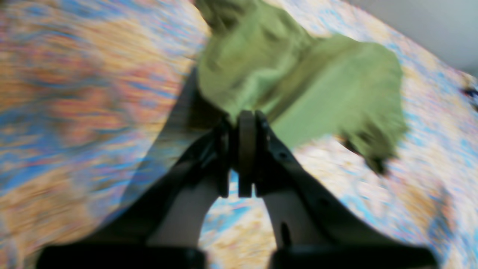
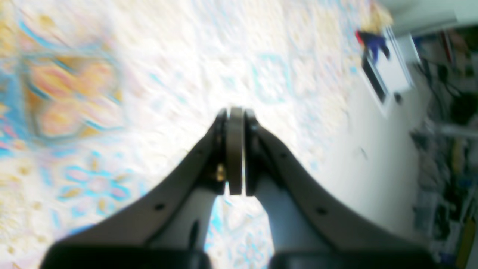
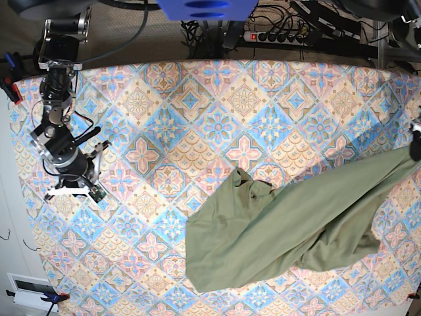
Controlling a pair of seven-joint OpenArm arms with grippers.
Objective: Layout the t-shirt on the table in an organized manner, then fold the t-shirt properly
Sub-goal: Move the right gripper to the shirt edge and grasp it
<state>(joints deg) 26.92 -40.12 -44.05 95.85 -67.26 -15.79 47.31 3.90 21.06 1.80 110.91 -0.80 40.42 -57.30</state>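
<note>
Cotton t-shirt (image 3: 283,230) is limp and light; my left claw (image 1: 246,123) pinches its edge. Right claw (image 2: 235,119) is closed, empty; I'd grab the hem corner.

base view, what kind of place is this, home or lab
Probably a lab or workshop: a patterned cloth covers the table, a power strip with tangled cables sits behind it, and an arm stands beside the t-shirt.

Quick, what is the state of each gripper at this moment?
Left gripper: shut on the t-shirt, pulling one end of it up toward the table edge.
Right gripper: shut, holding nothing, above bare table cloth.
</note>
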